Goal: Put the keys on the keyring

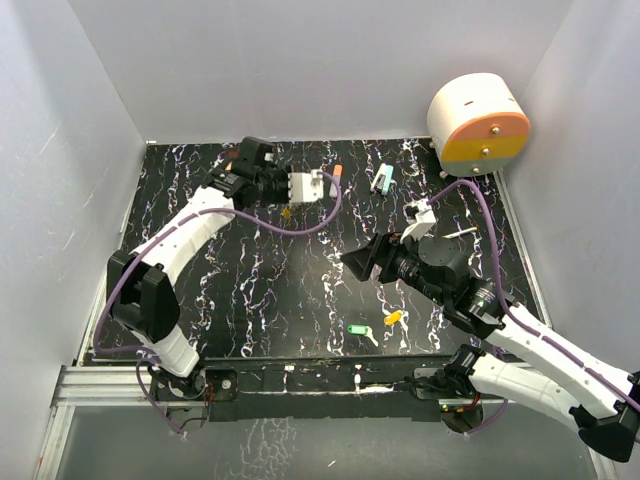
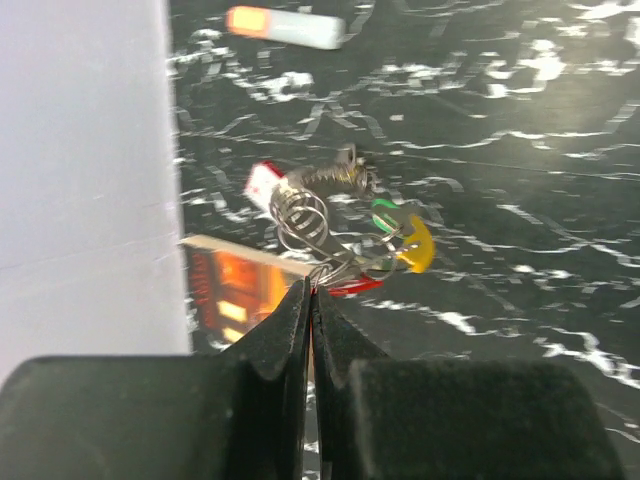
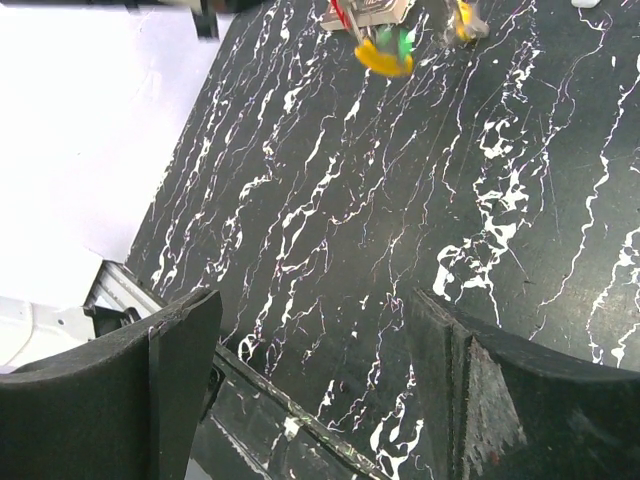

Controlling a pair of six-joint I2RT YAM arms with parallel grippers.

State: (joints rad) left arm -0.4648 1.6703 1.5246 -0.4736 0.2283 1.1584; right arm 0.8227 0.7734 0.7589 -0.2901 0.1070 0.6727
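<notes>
My left gripper is at the back middle of the table, shut on the keyring, pinching its wire at the fingertips. The keyring shows a silvery coil, a yellow arc, a green-headed key and a red piece hanging from it. It also shows in the top view and in the right wrist view. A green key and a yellow key lie loose near the front edge. My right gripper is open and empty above the table, right of middle.
An orange-capped grey marker and a teal-grey piece lie at the back. A small red-and-white card lies by the keyring. A white and orange drum stands at the back right. White walls enclose the table.
</notes>
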